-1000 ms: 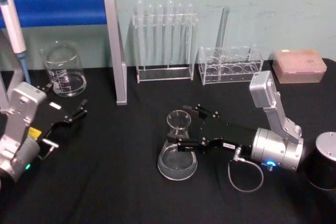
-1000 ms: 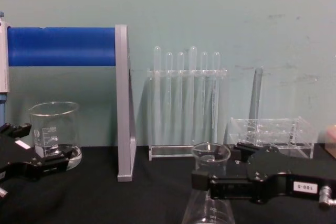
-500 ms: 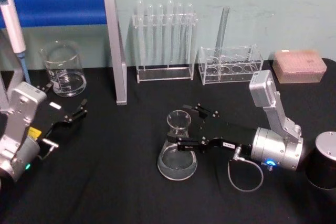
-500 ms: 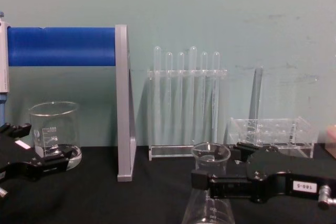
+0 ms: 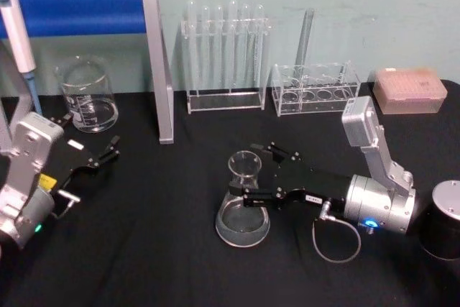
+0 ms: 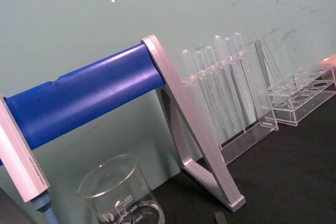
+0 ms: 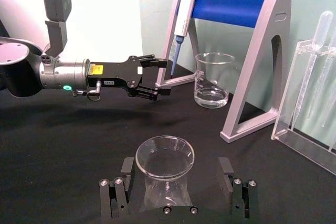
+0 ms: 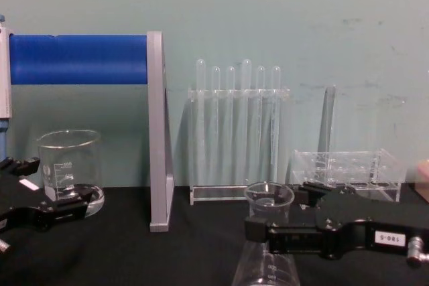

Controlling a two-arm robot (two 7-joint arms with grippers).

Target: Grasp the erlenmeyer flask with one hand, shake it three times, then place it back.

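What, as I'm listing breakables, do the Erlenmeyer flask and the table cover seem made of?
The erlenmeyer flask: apparently clear glass, glossy, see-through with bright rim glints; clear plastic can't be ruled out. The table cover: seemingly black matte cloth, no reflections. The right gripper straddles the flask's neck, open; the left gripper sits idle at the table's left.

The flask (image 5: 243, 213) stands mid-worktop (image 5: 158, 257). The right claw (image 5: 248, 176) straddles its neck from the right, fingers spread on either side, so that side is blocked. Bare cloth lies left of the flask and in front of it, reaching to the left claw (image 5: 109, 152), which hangs near the left edge, fingers apart. Behind the flask a free strip runs before the back row: beaker (image 5: 88, 97), blue-barred stand (image 5: 162, 70), tube rack (image 5: 224, 55), low rack (image 5: 316, 90) and pink box (image 5: 410, 90). A black cylinder (image 5: 442, 231) stands far right.
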